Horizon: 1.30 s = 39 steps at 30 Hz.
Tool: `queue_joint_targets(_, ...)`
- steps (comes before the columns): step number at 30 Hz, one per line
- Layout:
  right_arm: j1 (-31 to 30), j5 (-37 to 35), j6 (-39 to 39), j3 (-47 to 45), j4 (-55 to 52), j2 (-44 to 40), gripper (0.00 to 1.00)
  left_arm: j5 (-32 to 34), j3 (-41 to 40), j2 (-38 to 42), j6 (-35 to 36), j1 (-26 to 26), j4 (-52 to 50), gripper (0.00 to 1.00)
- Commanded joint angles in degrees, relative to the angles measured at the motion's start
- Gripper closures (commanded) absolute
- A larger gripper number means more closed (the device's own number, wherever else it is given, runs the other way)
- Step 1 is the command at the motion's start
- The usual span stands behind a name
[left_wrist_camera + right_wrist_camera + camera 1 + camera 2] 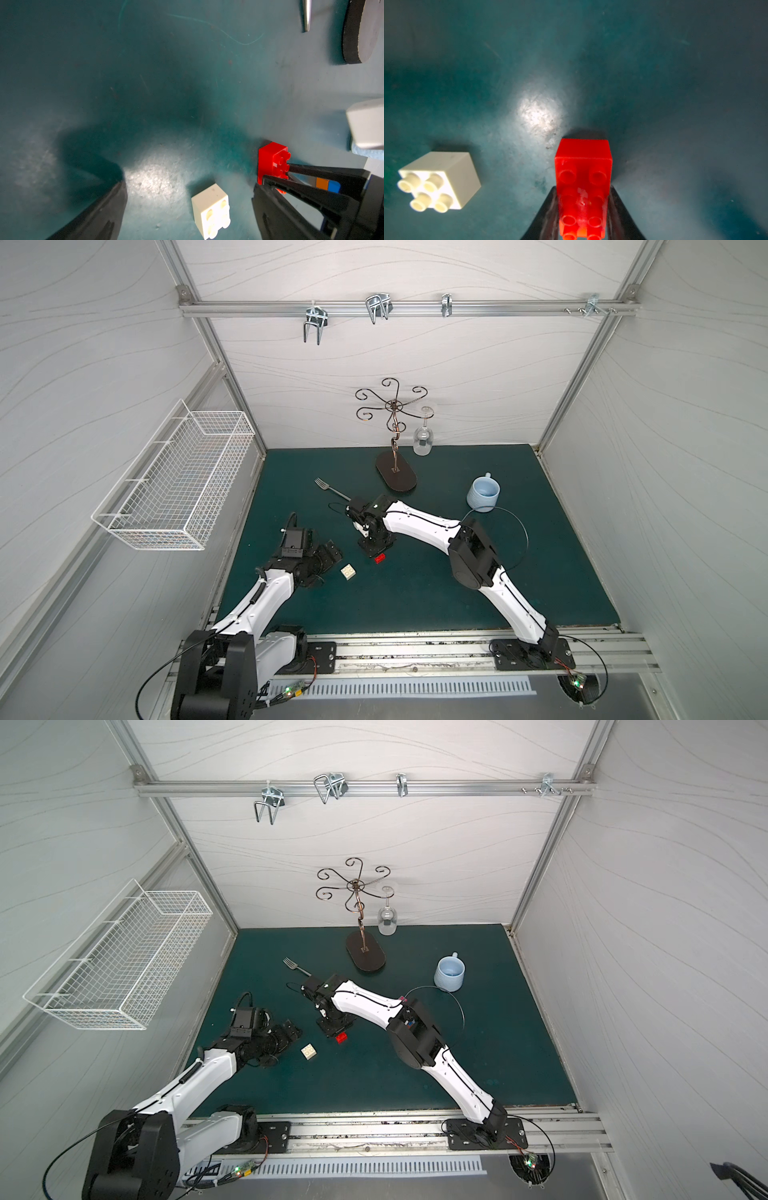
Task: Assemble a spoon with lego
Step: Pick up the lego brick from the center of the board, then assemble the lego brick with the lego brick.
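Red brick (583, 166), glossy; white brick (440, 180), creamy. Orange brick (322, 184) and blue brick (334, 186) side by side. Mat (457, 593) dark teal, scuffed. Far-right mug (478, 502) pale blue; left basket (216, 413) white grid; stand (401, 481) black; fork (328, 488) silver.

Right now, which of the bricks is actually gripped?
The long red brick: the right gripper is shut on its sides. The white square brick sits loose on the mat, studs up, apart from it.

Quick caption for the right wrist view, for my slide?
Right pincer shut on the long red brick; white square brick lies apart on the green mat.
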<state>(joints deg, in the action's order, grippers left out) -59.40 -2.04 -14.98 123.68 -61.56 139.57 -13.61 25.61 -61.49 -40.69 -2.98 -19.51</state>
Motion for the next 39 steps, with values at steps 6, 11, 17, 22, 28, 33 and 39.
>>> queue_joint_targets(6, 1.0, -3.8, 3.9, -0.2, -5.8, -9.1, 0.71, -2.8, 1.7, 0.0, 3.7, -0.4, 2.4, 0.01)
queue_joint_targets(11, 6.0, -5.0, 12.5, -7.8, -10.4, -22.3, 0.73, -0.6, 3.0, -0.7, 5.6, -10.2, 8.1, 0.01)
queue_joint_targets(17, 17.2, -2.0, 21.3, -19.6, -11.8, -34.5, 0.73, -1.1, 7.4, -6.7, 7.9, -17.0, 10.4, 0.01)
queue_joint_targets(22, 23.8, 0.7, 26.7, -24.8, -10.2, -36.6, 0.73, -1.9, 10.4, -10.0, 10.2, -21.3, 10.9, 0.01)
queue_joint_targets(28, 25.1, 4.1, 30.1, -29.3, -6.5, -37.1, 0.73, -3.9, 12.2, -12.7, 11.9, -23.8, 11.6, 0.01)
queue_joint_targets(33, 25.1, 2.0, 30.8, -30.3, -5.7, -35.7, 0.73, -4.1, 12.8, -14.3, 11.5, -24.3, 11.2, 0.02)
queue_joint_targets(39, 25.1, -0.8, 31.3, -30.2, -5.6, -34.5, 0.73, -4.1, 13.2, -14.9, 11.8, -24.3, 10.9, 0.02)
